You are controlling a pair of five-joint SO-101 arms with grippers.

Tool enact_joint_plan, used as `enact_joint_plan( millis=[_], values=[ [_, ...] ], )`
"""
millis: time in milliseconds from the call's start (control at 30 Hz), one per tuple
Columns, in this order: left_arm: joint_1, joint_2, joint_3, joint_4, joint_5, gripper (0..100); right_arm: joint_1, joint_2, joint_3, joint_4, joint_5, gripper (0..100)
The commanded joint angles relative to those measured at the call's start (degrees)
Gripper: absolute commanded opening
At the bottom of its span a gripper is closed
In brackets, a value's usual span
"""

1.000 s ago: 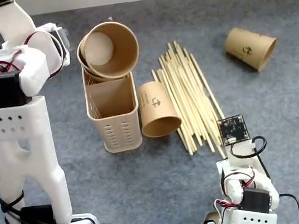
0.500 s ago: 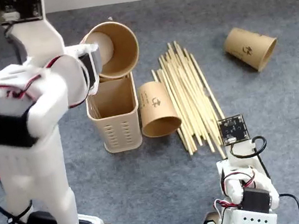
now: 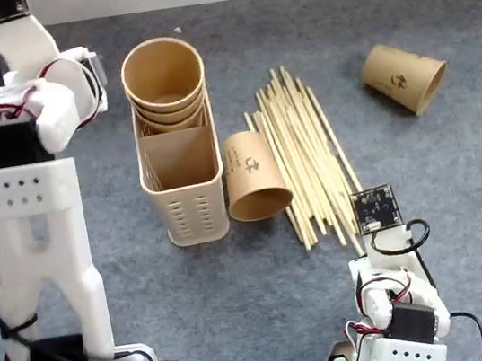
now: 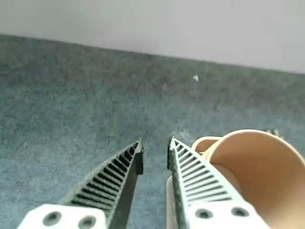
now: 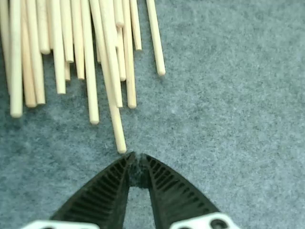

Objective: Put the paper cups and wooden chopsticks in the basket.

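Left gripper [image 4: 155,145] hangs slightly parted and empty, just beside the stack of brown paper cups [image 3: 163,74] standing in the far compartment of the cream slotted plastic basket [image 3: 187,216]. Right gripper [image 5: 137,160] is closed on nothing. Its tip is just short of the near ends of the pale wooden chopsticks [image 3: 303,157], whose long axis runs away from it, so this arm seems better placed for them. One loose brown paper cup [image 3: 254,176] lies on its side between basket and chopsticks. A second loose cup [image 3: 404,74] lies well apart. The near compartment's floor is hidden.

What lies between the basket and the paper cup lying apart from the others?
In the high view: a tipped paper cup beside the basket, then the pile of wooden chopsticks, then bare carpet up to the lone cup.
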Motion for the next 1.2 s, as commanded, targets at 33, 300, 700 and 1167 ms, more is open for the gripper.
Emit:
enact_joint_plan(
  millis=[33, 300, 700, 1167],
  values=[
    [2.5, 6.8, 0.3, -1.0, -6.1, 11, 0.5, -0.2, 8.2, -0.8, 0.4, 0.6],
    [0.0, 5.6, -13.4, 7.0, -6.1, 11, 0.4, -0.2, 8.2, -0.8, 0.4, 0.6],
    [5.9, 10.9, -10.2, 12.7, -6.4, 11, 0.5, -0.2, 8.2, -0.8, 0.4, 0.6],
    [4.7, 8.7, -18.6, 11.1, -10.3, 11, 0.5, -0.2, 8.2, -0.8, 0.4, 0.6]
  ],
)
